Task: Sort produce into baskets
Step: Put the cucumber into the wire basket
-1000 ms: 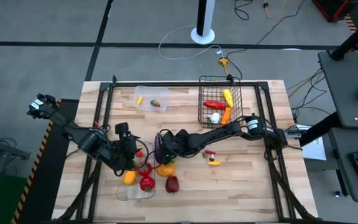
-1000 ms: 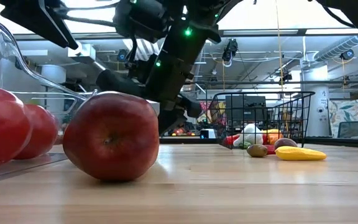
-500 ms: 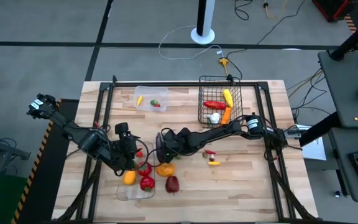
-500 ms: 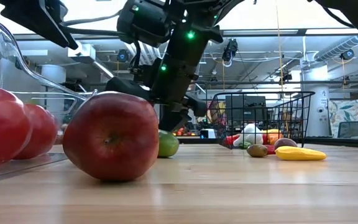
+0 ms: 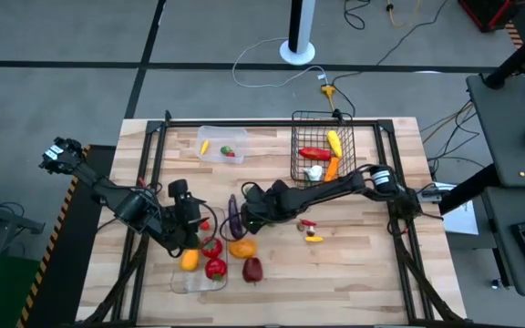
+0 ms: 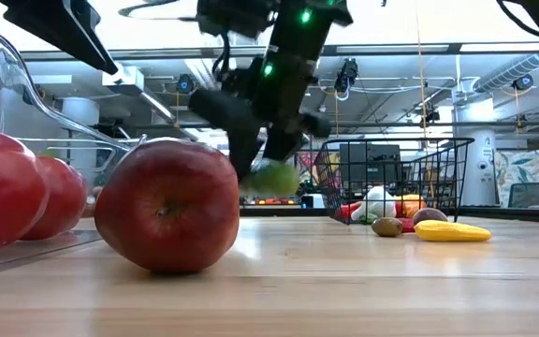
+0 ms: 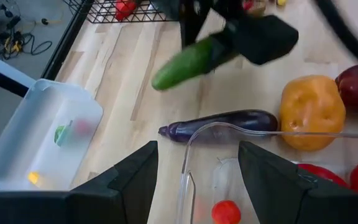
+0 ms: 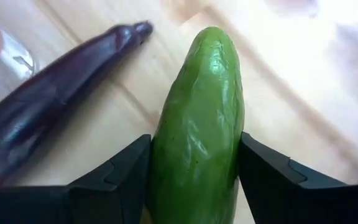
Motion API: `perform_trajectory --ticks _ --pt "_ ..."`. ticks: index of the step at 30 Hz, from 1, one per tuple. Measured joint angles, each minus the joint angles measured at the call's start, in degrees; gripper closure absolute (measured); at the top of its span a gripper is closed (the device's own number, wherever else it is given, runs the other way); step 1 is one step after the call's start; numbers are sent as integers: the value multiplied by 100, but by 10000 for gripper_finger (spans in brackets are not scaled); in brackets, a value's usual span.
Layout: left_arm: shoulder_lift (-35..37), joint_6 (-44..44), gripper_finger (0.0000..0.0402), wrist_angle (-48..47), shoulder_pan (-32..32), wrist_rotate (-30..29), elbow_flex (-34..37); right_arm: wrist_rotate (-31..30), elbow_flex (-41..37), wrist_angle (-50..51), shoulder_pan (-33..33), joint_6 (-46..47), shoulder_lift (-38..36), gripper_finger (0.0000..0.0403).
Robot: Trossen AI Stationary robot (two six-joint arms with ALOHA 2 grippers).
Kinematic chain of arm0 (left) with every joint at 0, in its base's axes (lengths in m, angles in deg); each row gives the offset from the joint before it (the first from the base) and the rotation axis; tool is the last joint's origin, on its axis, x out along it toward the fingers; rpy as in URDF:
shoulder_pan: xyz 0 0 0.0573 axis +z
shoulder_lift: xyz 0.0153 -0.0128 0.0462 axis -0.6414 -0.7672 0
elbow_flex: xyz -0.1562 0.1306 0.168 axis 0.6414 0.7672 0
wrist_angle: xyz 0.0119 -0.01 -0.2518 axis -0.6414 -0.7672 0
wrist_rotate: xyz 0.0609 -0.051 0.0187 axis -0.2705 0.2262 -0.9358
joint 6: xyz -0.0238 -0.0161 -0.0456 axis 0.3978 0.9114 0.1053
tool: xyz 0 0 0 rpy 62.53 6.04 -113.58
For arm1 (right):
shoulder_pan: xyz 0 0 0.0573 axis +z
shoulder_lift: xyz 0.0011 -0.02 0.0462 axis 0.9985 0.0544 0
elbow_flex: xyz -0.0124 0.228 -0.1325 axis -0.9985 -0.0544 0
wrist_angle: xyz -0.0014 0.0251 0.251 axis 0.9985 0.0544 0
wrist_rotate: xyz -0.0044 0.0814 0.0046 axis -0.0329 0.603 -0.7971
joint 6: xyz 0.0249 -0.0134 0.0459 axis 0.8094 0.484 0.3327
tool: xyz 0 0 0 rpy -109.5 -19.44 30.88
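Note:
A green cucumber [image 8: 197,118] hangs above the table with my right gripper [image 8: 194,155] shut on it, near the table's middle [image 5: 255,206]. It also shows in the low view [image 6: 274,176]. A purple eggplant [image 7: 222,121] lies flat on the wood just beside it. My left gripper [image 7: 194,186] stands open over the near-left clear tray's corner [image 7: 191,146], with nothing between its fingers. The black wire basket [image 5: 322,155] at the far right holds several pieces. A small clear tub [image 5: 221,144] at the back holds small pieces. My right gripper pinches the cucumber between its two fingers [image 8: 120,177], one on each side of its body [image 8: 166,168]. The hold is toward one end [image 7: 225,45]; the other end [image 7: 161,78] sticks out free. The fingers slant down from the table's right. The cucumber is lifted clear and tilted.
A yellow-orange pepper [image 7: 312,112], a dark red apple [image 5: 252,269], red peppers [image 5: 215,267] and a yellow pepper [image 5: 190,261] lie around the near-left tray. Small pieces [image 5: 312,237] lie right of the middle. A black frame [image 5: 272,122] borders the table.
My right gripper has shut on the cucumber, which lay on the table, and has risen with it, going a little toward the table's right. The cucumber now hangs clear of the wood. The eggplant has stayed where it was.

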Motion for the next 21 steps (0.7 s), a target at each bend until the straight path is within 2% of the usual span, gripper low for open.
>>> perform_trajectory --ticks 7,14,21 --pt "0 562 196 -2 -47 2 2 -286 0 639 -2 -411 -718 198" --pt "0 1188 196 -4 -346 3 4 -1109 -1 1728 -31 -517 -1526 198" --pt "-8 1655 196 0 -619 3 4 -1360 -285 2214 -587 -711 -2250 198"
